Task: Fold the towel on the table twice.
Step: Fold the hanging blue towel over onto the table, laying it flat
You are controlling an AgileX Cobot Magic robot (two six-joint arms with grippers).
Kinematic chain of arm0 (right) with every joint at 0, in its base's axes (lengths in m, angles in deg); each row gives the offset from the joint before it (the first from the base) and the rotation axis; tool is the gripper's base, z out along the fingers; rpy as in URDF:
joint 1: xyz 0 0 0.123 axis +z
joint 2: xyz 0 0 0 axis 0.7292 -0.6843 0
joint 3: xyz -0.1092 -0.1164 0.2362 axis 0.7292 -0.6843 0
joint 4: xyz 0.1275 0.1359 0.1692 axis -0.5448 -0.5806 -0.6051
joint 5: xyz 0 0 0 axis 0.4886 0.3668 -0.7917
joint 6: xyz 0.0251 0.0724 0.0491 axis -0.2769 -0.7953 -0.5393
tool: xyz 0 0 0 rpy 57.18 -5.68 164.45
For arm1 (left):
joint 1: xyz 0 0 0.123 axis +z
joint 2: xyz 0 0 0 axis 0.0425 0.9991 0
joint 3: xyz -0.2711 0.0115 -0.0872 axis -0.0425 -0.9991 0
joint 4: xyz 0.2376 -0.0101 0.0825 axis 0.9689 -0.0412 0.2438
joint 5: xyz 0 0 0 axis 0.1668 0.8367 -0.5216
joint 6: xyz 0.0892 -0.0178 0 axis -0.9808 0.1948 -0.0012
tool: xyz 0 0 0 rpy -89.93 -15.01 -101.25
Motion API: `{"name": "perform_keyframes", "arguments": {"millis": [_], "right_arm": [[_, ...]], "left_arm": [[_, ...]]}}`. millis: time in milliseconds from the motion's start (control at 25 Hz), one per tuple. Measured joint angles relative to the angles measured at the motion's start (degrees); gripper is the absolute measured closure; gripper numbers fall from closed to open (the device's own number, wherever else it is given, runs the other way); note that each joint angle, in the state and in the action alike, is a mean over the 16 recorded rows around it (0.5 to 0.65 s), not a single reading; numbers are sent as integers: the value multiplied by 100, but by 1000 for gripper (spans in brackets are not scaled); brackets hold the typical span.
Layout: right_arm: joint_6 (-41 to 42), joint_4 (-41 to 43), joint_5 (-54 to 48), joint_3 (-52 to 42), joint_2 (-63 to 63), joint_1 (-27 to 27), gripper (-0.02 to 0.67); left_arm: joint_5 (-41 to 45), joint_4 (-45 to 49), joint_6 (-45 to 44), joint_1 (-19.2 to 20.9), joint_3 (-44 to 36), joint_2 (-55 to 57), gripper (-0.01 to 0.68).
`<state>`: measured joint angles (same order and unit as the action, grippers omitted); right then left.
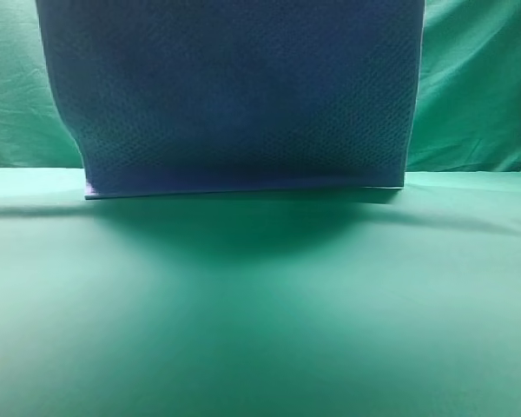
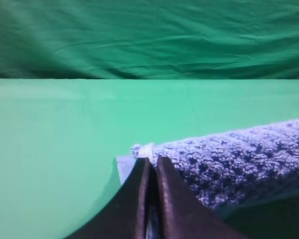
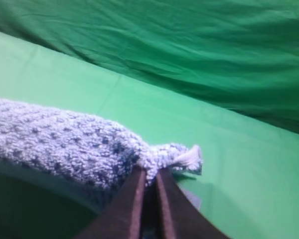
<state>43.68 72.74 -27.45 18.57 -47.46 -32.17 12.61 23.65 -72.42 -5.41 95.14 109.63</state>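
Note:
The blue-grey waffle-weave towel [image 1: 234, 95] hangs as a wide sheet in the exterior view, its pale lower hem on the green table [image 1: 260, 313]. Neither gripper shows in that view. In the left wrist view my left gripper [image 2: 152, 164] is shut on the towel's corner, and the towel [image 2: 239, 159] stretches away to the right. In the right wrist view my right gripper [image 3: 148, 174] is shut on the other corner, with the towel [image 3: 60, 142] running left and a pale hem tuft sticking out past the fingers.
A wrinkled green backdrop cloth [image 1: 478, 95] stands upright behind the table. The towel casts a broad shadow [image 1: 243, 234] on the table in front of its lower edge.

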Motion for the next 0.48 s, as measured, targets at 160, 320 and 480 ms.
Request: {"name": "perform_keyframes", "arguments": {"millis": [160, 320, 480], "right_arm": [[-21, -91, 203, -978, 641, 17, 649], [-25, -174, 434, -2016, 1332, 25, 649], [-25, -269, 604, -2955, 2026, 26, 649]], "left_arm": [[145, -306, -221, 0, -513, -448, 673], [287, -700, -487, 0, -988, -889, 673], [403, -1112, -752, 0, -1483, -1333, 673]]}}
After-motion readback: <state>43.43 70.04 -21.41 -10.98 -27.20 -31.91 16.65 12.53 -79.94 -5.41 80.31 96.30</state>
